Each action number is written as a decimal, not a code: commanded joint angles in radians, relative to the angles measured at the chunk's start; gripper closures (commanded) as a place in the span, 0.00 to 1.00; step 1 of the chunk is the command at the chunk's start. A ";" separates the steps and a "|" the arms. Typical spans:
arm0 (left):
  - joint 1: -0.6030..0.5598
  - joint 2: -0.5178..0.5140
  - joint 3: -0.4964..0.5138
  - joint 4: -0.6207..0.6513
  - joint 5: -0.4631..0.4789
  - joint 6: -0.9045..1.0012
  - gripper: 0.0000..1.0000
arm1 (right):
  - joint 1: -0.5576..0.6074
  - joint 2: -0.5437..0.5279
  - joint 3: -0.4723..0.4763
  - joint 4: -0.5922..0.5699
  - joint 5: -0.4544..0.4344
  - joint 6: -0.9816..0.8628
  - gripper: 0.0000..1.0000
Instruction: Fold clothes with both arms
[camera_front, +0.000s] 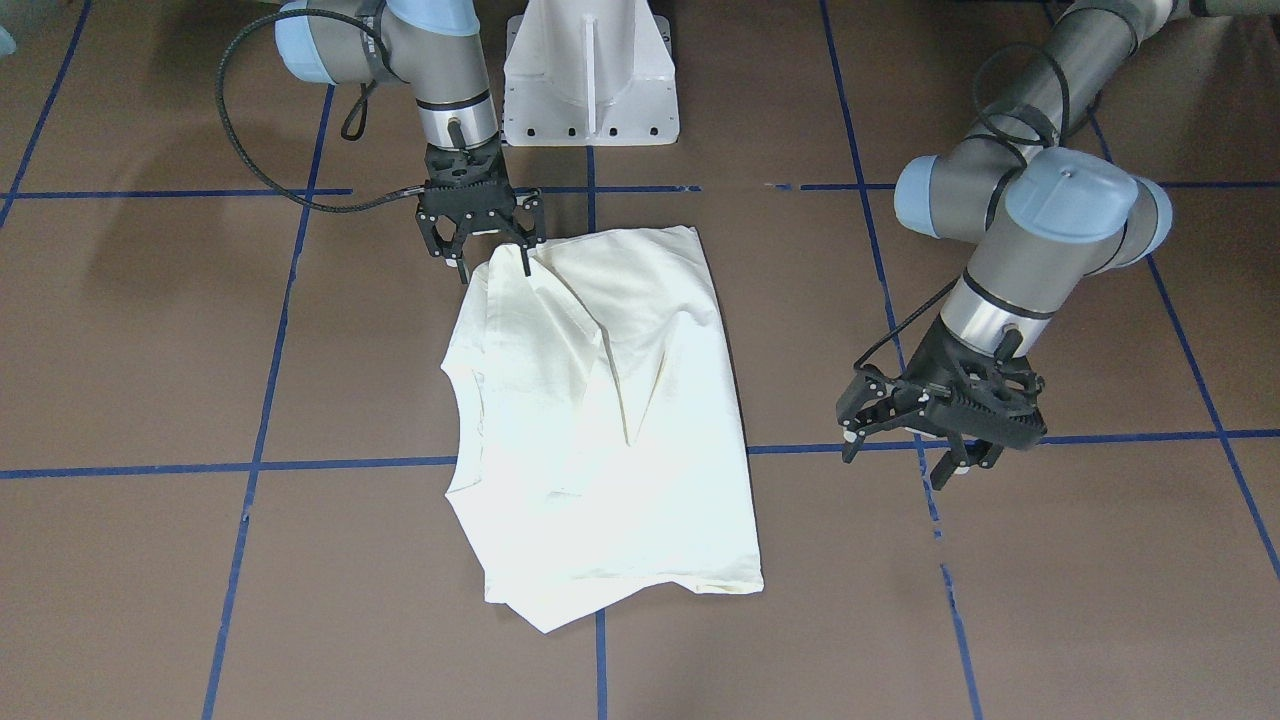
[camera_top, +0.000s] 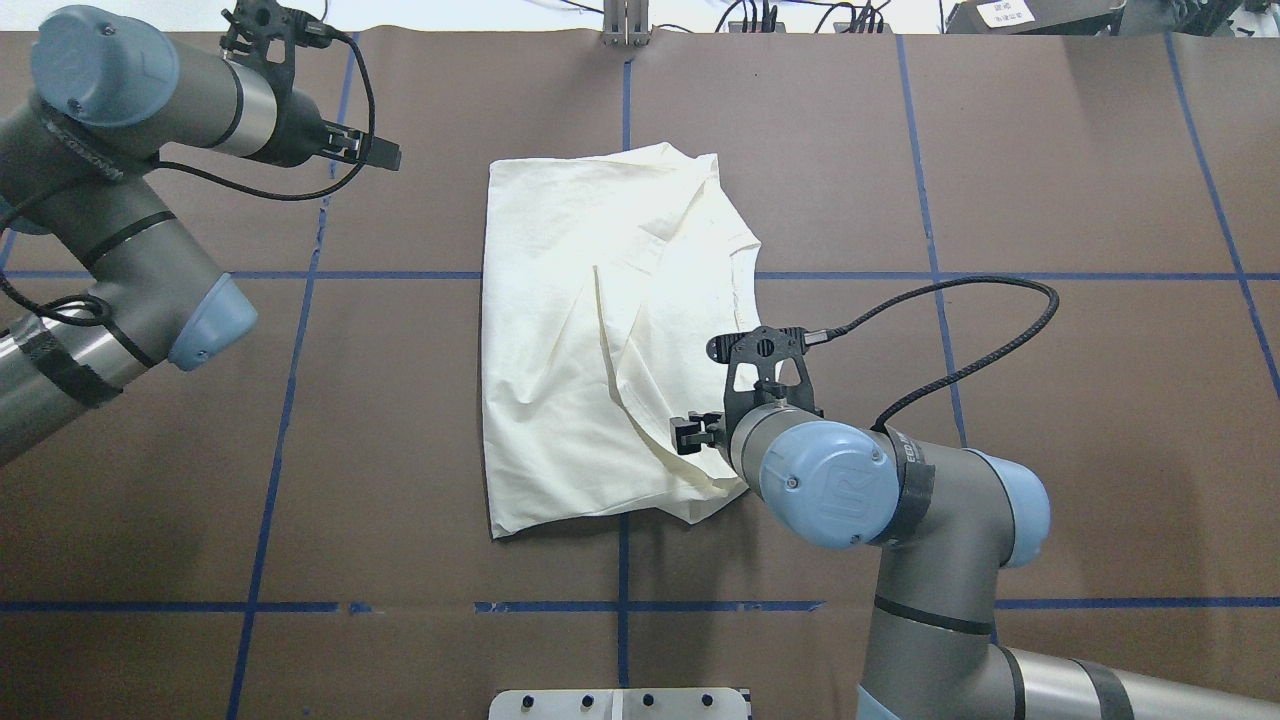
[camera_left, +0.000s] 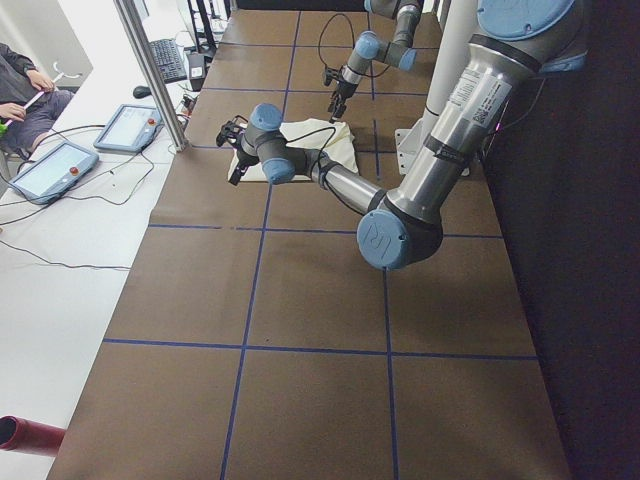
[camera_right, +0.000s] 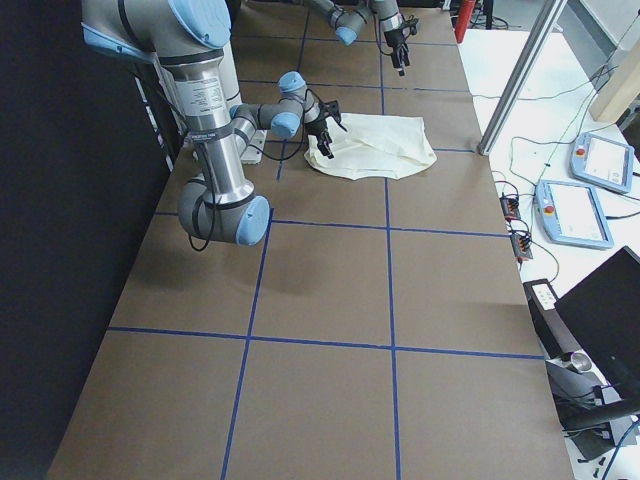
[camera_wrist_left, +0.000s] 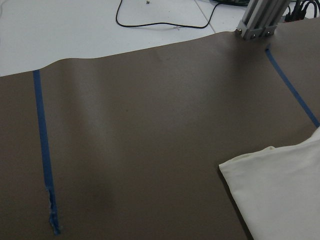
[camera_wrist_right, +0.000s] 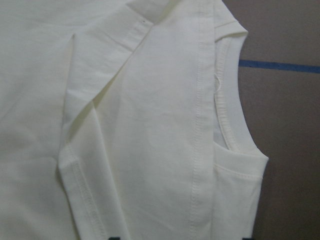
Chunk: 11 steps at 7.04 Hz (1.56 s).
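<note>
Standing nearest the robot, the white pedestal base (camera_front: 590, 70) sits at the desk's (camera_front: 150, 350) edge. Just beyond it the right pincer (camera_front: 495, 270) hangs spread over the near right corner of the cream-white T-shirt (camera_front: 620, 420), one fingertip at the cloth's edge, nothing pinched. That arm's blue joint cap (camera_top: 825, 482) bears a "UR" mark. The T-shirt lies folded lengthwise mid-desk, plain side up, neckline toward the robot's right, crossing a blue tape line (camera_front: 350, 464). Farther out, off its far left corner, the left pincer (camera_front: 905, 452) hangs spread and empty above the desk. A label (camera_top: 1005, 12) past the far edge is too small to read.
</note>
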 joint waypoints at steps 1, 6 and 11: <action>0.000 0.047 -0.080 0.054 -0.015 -0.006 0.00 | 0.003 0.051 -0.028 0.005 0.008 -0.254 0.00; -0.002 0.058 -0.075 0.054 -0.011 -0.009 0.00 | -0.037 0.056 -0.182 0.163 0.013 -0.363 0.44; 0.000 0.058 -0.065 0.054 -0.008 -0.010 0.00 | -0.035 0.043 -0.136 0.160 0.008 -0.364 0.57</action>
